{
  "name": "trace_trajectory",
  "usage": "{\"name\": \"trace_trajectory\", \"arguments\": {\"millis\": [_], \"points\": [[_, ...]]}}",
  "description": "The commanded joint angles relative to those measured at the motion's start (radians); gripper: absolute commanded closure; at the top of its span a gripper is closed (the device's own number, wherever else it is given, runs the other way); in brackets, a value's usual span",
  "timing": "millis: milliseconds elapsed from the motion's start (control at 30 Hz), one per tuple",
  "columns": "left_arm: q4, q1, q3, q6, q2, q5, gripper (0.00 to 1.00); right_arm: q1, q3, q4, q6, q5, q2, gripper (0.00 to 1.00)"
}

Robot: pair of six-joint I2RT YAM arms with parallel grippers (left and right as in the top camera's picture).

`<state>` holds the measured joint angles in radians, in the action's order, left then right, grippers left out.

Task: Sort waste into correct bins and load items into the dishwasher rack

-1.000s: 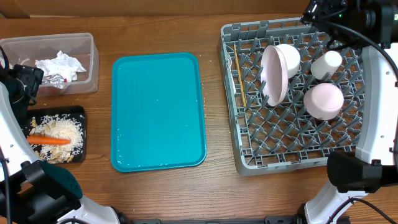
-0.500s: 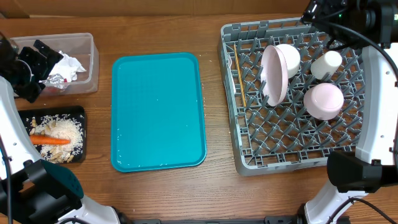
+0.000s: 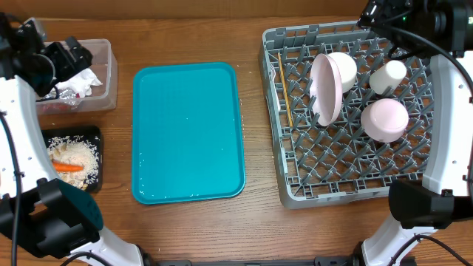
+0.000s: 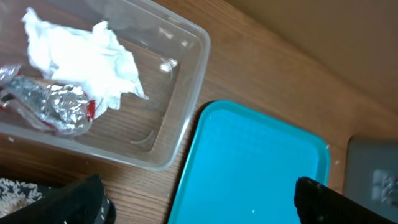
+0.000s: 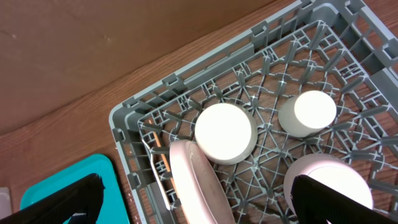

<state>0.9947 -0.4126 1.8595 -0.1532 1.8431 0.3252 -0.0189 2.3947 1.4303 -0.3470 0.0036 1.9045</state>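
Observation:
The clear tub [image 3: 106,74] at the far left holds crumpled napkins [image 4: 81,53] and a red-and-silver wrapper [image 4: 59,106]. Below it, the black tray [image 3: 97,135] carries rice scraps [image 3: 80,157] and a carrot [image 3: 68,167]. My left gripper [image 3: 65,58] hovers open and empty over the tub's near right side [image 4: 199,205]. In the grey dishwasher rack [image 3: 347,185] a plate [image 3: 327,87] stands on edge. Beside it are two upturned bowls [image 3: 344,65] [image 3: 384,120], a cup [image 3: 388,76] and a chopstick [image 3: 284,92]. My right gripper [image 5: 205,202] hangs open and empty above the rack's far side.
A large teal tray [image 3: 188,133] lies bare between the bins and the rack. The left arm's white link [image 3: 18,118] crosses the table's left edge beside the black tray. Wooden tabletop shows around everything.
The left gripper has swung away from the black tray, toward the far edge, and now sits above the clear tub. The right arm and the rack's contents have not moved.

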Motion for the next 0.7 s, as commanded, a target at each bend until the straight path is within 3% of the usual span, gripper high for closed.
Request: {"name": "trace_trajectory", "arguments": {"millis": [0,133,267,533,667], "points": [[-0.004,0.099,0.004,0.09,0.051,-0.215,0.0,-0.003,0.013,-0.003,-0.004,0.002,-0.025,0.0],[-0.059,0.167,0.004,0.087,0.1,-0.401,0.0,-0.003,0.013,-0.003,-0.004,0.002,-0.025,0.0],[-0.085,0.192,0.004,0.093,0.134,-0.356,0.0,-0.003,0.013,-0.003,-0.004,0.002,-0.025,0.0],[-0.084,0.19,0.004,0.216,0.266,-0.358,0.0,-0.003,0.013,-0.003,-0.004,0.002,-0.025,0.0],[-0.129,0.19,0.004,0.25,0.318,-0.358,0.1,-0.003,0.013,-0.003,-0.004,0.003,-0.025,0.0]]}}
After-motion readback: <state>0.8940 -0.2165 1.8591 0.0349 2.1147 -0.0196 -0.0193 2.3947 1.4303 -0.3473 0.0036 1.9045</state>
